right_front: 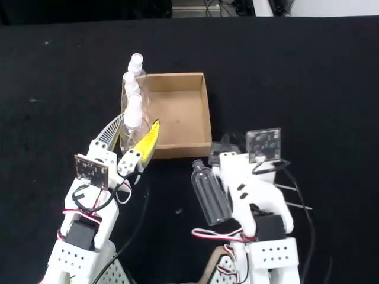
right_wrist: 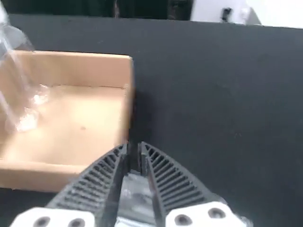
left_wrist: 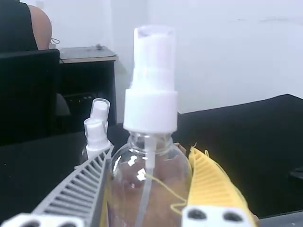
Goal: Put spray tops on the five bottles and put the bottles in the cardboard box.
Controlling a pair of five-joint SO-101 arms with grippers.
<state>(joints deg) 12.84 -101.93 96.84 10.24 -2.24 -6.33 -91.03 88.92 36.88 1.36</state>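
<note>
Capped bottle within left end effector

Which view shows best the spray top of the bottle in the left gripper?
The left wrist view: the spray top stands close and whole above the left gripper. The high view shows it small, from above. The right wrist view has blurred clear plastic by the cardboard box; no top can be told.

The capped bottle is cut off below its shoulder.
</note>
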